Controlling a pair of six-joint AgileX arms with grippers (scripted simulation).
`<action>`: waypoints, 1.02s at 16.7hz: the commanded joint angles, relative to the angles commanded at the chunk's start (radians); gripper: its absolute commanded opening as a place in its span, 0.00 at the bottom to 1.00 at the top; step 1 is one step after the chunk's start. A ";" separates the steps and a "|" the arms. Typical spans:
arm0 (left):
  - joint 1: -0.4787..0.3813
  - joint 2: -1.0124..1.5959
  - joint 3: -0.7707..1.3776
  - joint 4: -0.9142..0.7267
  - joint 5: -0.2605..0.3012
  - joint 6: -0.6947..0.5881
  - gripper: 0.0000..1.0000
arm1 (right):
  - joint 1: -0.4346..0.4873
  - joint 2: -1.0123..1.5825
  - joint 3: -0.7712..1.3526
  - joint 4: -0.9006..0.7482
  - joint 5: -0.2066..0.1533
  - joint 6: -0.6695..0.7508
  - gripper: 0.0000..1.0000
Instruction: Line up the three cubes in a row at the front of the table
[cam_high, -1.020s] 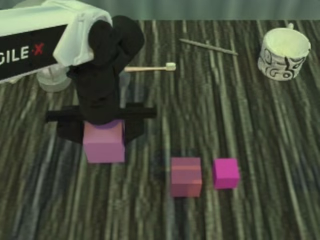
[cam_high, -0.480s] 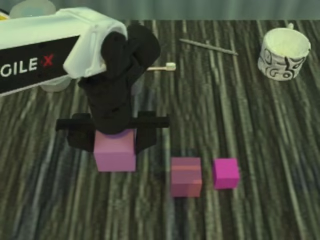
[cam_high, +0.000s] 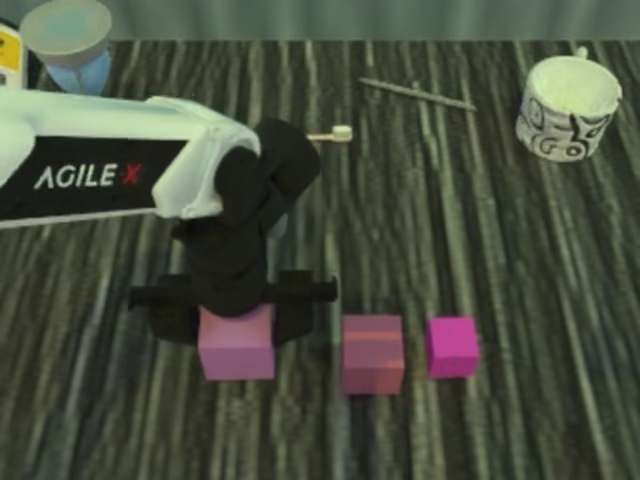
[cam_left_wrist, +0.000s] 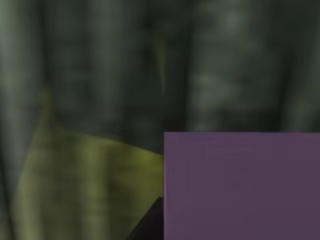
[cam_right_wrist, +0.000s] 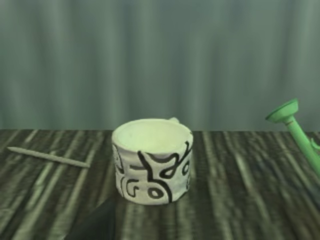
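My left gripper (cam_high: 236, 325) is shut on the large lilac-pink cube (cam_high: 237, 347), its black fingers (cam_high: 297, 316) pressed on the cube's left and right faces. The cube sits near the front of the table (cam_high: 520, 250), left of the other two; whether it touches the top is unclear. It fills a corner of the left wrist view as a purple block (cam_left_wrist: 240, 185). The dusty rose-pink cube (cam_high: 372, 353) and the smaller magenta cube (cam_high: 452, 346) stand side by side on the table to its right, with a gap between the lilac-pink and rose-pink cubes. My right arm is outside the top view.
A white mug with black markings (cam_high: 567, 106) (cam_right_wrist: 152, 160) stands at the back right, a thin stick (cam_high: 415, 93) (cam_right_wrist: 47, 156) lies left of it. A white-tipped stick (cam_high: 335, 133) lies behind my left arm. A pale cup (cam_high: 68, 40) stands back left. A green funnel-ended rod (cam_right_wrist: 295, 130) shows in the right wrist view.
My left arm has carried the large lilac-pink cube to the right and toward the front, nearly level with the other two cubes. Those two have stayed put.
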 joint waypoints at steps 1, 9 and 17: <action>0.000 0.001 -0.003 0.003 0.000 0.000 0.00 | 0.000 0.000 0.000 0.000 0.000 0.000 1.00; 0.000 0.001 -0.003 0.003 0.000 0.000 0.38 | 0.000 0.000 0.000 0.000 0.000 0.000 1.00; 0.000 0.001 -0.003 0.003 0.000 0.000 0.98 | 0.000 0.000 0.000 0.000 0.000 0.000 1.00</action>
